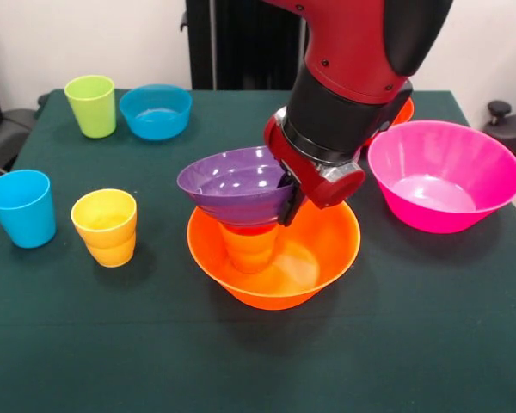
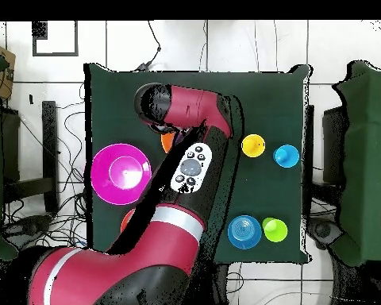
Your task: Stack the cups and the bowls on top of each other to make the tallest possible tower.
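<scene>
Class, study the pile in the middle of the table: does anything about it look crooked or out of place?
Yes. The purple bowl on the orange cup inside the wide orange bowl sits off-centre and tilted, overhanging the cup towards the yellow cup. The hand is at its rim.

A dark green table (image 1: 60,344) stands on a white tiled floor (image 2: 336,48) strewn with cables (image 2: 63,171).

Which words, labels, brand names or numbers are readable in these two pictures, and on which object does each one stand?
None can be read.
The button panel on the red arm shows only small marks, too small to read.
The purple bowl, cups and green table carry no print.
</scene>
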Robot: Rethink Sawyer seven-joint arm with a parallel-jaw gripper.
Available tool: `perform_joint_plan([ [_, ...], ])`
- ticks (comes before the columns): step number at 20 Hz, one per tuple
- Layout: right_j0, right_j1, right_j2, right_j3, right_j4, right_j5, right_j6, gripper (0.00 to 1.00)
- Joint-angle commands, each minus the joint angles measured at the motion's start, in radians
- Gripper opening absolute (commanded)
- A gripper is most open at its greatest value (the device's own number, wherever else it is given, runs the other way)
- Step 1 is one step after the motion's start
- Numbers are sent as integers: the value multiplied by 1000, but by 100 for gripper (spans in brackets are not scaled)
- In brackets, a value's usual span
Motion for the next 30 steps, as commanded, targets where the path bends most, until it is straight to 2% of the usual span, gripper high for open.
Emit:
perform_joint_plan([
  [1, -5, 45, 93, 26, -97, 55, -91, 0],
  [7, -20, 46, 120, 21, -127, 70, -150, 0],
  [10, -19, 66, 118, -17, -179, 137, -237, 0],
  [19, -34, 61, 163, -41, -231, 174, -291, 0],
  [24, -56, 117, 204, -125, -265, 197, -344, 0],
  [30, -64, 135, 232, -175, -294, 226, -375, 0],
])
